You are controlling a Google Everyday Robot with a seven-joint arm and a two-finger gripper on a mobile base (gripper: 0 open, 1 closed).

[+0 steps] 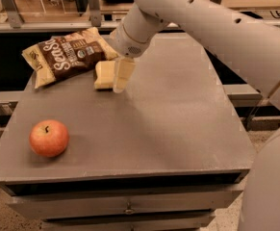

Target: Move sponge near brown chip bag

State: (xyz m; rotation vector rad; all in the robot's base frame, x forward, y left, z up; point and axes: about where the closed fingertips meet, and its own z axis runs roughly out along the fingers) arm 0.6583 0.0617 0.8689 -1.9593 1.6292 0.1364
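The pale yellow sponge [103, 74] lies flat on the grey table [178, 129], just right of the lower corner of the brown chip bag [65, 54], which lies at the table's back left. My gripper [117, 83] hangs over the sponge's right end, with one cream finger [123, 73] pointing down beside it. The jaws look open and the sponge rests on the table. The second finger is mostly hidden behind the wrist.
A red apple [49, 138] sits at the table's front left. My white arm [211, 28] reaches in from the upper right. Drawers [127, 207] run under the table's front edge, and a rail and shelf stand behind it.
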